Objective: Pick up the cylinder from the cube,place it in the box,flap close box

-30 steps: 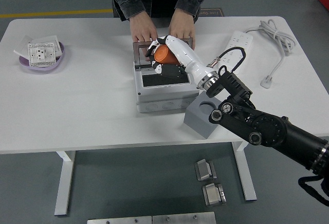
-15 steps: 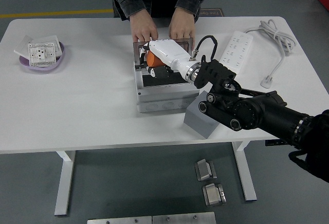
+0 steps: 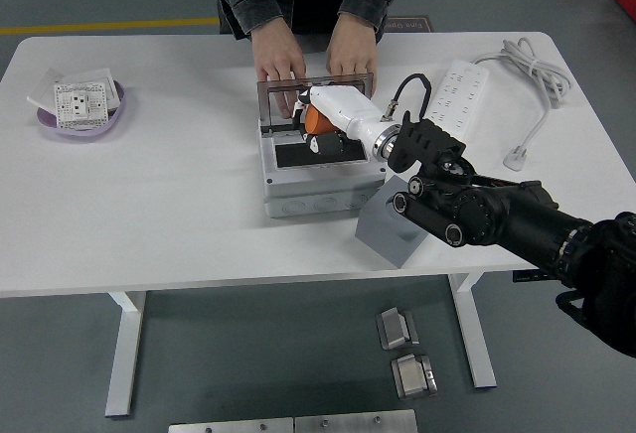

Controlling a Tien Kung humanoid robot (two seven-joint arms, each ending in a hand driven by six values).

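Head view: white table (image 3: 149, 205) on grey floor. One grey cube (image 3: 390, 231) at 5 o'clock, beside one open grey box (image 3: 316, 190). One right hand (image 3: 326, 113) grips the orange cylinder (image 3: 316, 119) above the box. Person's two hands (image 3: 316, 56) steady the raised lid at 12. Purple dish (image 3: 52, 123) at 10, power strip (image 3: 455, 87) at 2.

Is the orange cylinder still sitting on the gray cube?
No, the right hand grips the orange cylinder over the open box, and the gray cube bears nothing.

head cam | high, robot side | faces fwd+down | whole table (image 3: 149, 205) seen
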